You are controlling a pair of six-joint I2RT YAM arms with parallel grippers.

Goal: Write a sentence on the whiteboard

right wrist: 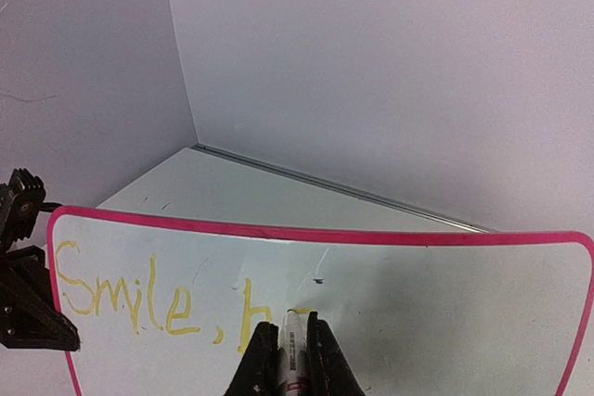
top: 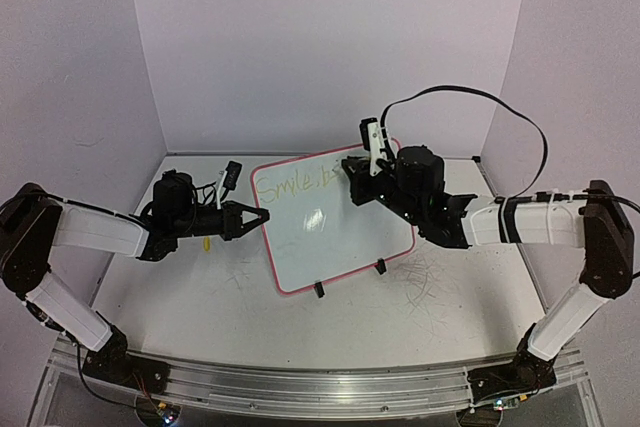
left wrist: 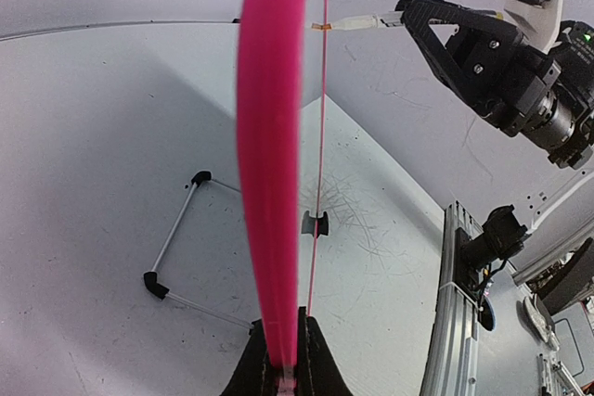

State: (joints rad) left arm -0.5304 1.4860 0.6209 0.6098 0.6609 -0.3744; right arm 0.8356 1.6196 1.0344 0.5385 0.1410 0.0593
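Note:
The whiteboard [top: 335, 232], white with a pink frame, stands tilted on the table. Its pink edge [left wrist: 272, 183] runs down the middle of the left wrist view. My left gripper [top: 262, 217] [left wrist: 283, 322] is shut on that left edge. The sentence [top: 292, 185] [right wrist: 139, 296] reads "Smile, b" in yellow with a further stroke begun. My right gripper [top: 352, 169] [right wrist: 293, 322] is shut on a white marker [right wrist: 295, 345] [left wrist: 357, 22], whose tip touches the board just right of the "b".
Two black clip feet [top: 319, 289] [top: 380, 266] hold the board's lower edge. A wire stand [left wrist: 176, 238] lies behind the board. Old scribbles [top: 425, 282] mark the table at the right. A yellow bit [top: 206, 241] lies by the left arm.

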